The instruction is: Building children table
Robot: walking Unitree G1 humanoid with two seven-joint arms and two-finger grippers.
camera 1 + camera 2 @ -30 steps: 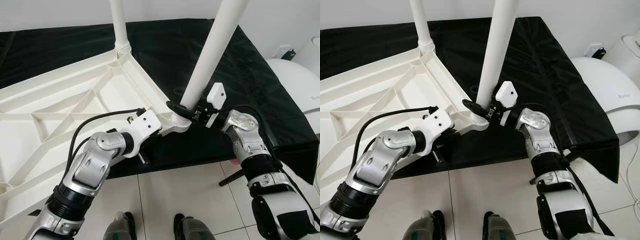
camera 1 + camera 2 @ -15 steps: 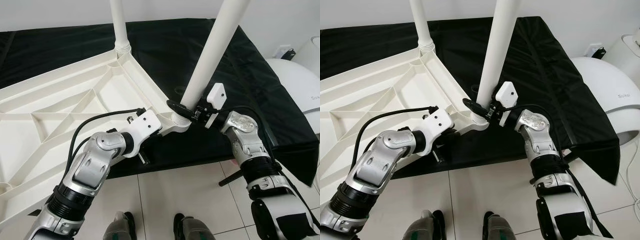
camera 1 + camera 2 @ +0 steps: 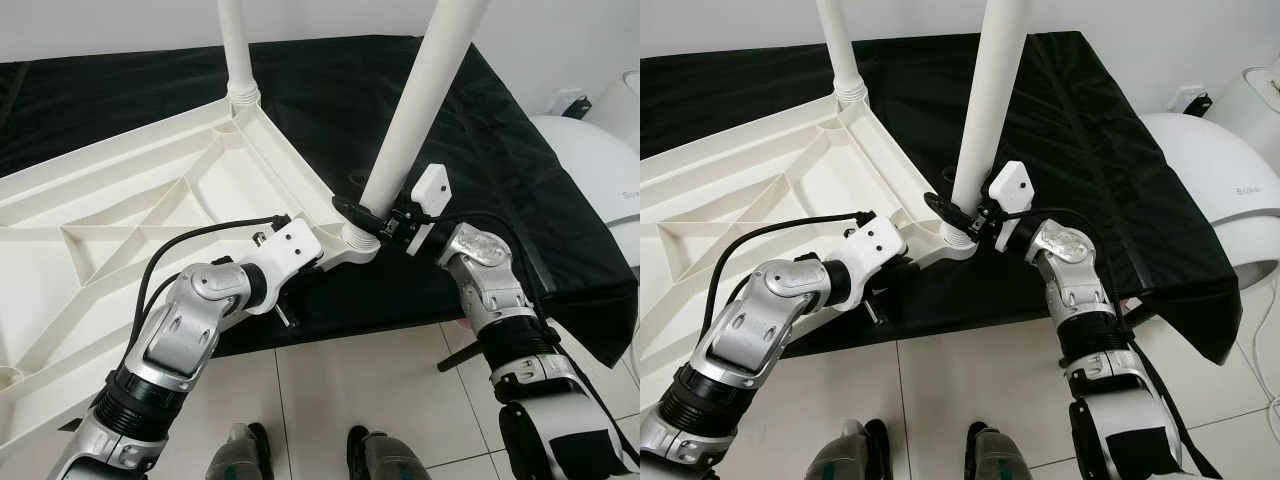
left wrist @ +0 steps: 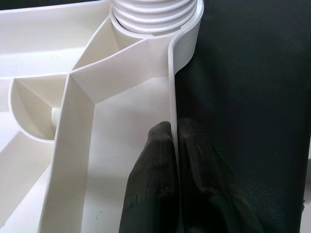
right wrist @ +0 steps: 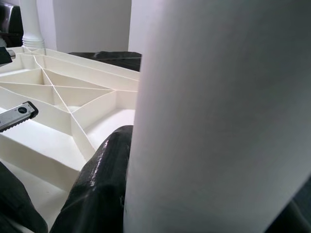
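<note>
A white children's table top [image 3: 120, 230] lies upside down on a black cloth [image 3: 520, 170], ribs facing up. Two white legs stand in its corner sockets: a far leg [image 3: 236, 45] and a near leg [image 3: 420, 110] that leans a little to the right. My left gripper [image 4: 173, 145] is shut on the table's thin rim just beside the near leg's threaded socket [image 4: 155, 14]. My right gripper [image 3: 366, 214] is shut on the near leg [image 5: 218, 111] low down, just above the socket, with one black finger [image 5: 104, 165] pressed against it.
The black cloth hangs over the surface's front edge above a tiled floor [image 3: 380, 380]. A white rounded appliance [image 3: 600, 160] stands at the right. My feet [image 3: 240, 455] are close to the table's front edge.
My right gripper and forearm have shifted slightly to the left while holding the near leg, which now stands a little more upright. The left gripper has kept its hold on the rim.
</note>
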